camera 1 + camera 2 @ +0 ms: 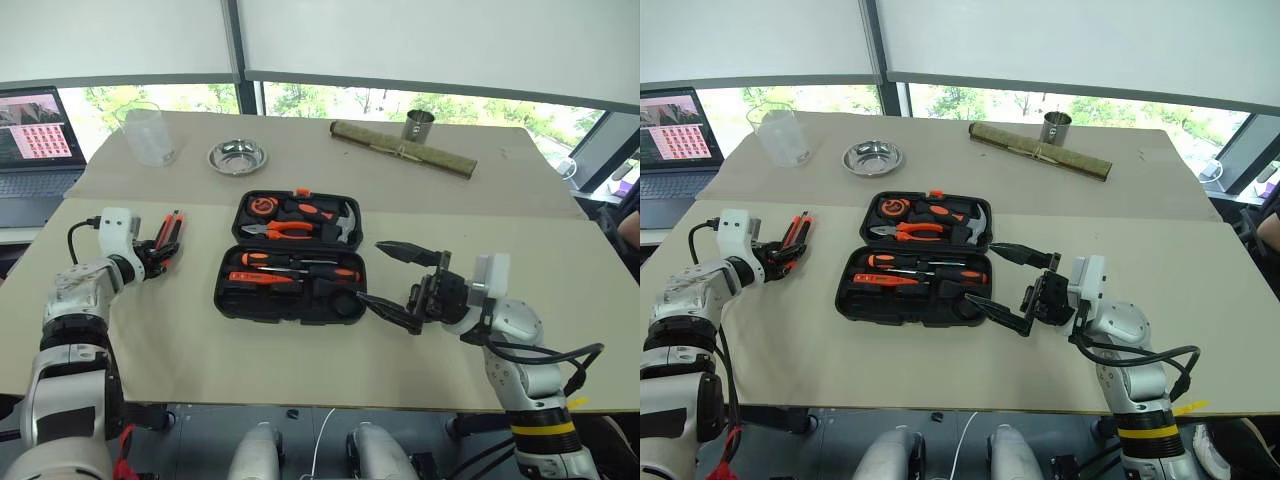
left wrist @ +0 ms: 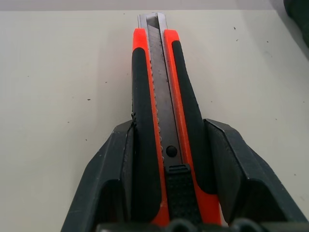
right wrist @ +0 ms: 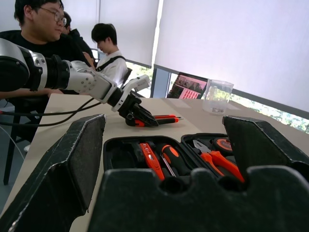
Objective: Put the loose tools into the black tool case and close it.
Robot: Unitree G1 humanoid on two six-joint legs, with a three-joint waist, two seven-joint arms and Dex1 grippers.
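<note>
On a beige table (image 1: 150, 350), the left hand (image 1: 160, 252) is closing around the utility knife (image 1: 171, 234), apparently gripped lengthwise; the open tool case (image 1: 225, 300) is lying to its right, nearer the spread, empty right hand (image 1: 400, 288).

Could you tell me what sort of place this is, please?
Probably an office or lab: a paper-covered table by large windows with roller blinds, a laptop, and seated people nearby.

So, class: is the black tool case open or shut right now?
Open. The case lies flat on the table with its lid folded back, so the pliers and screwdrivers in its recesses show.
</note>
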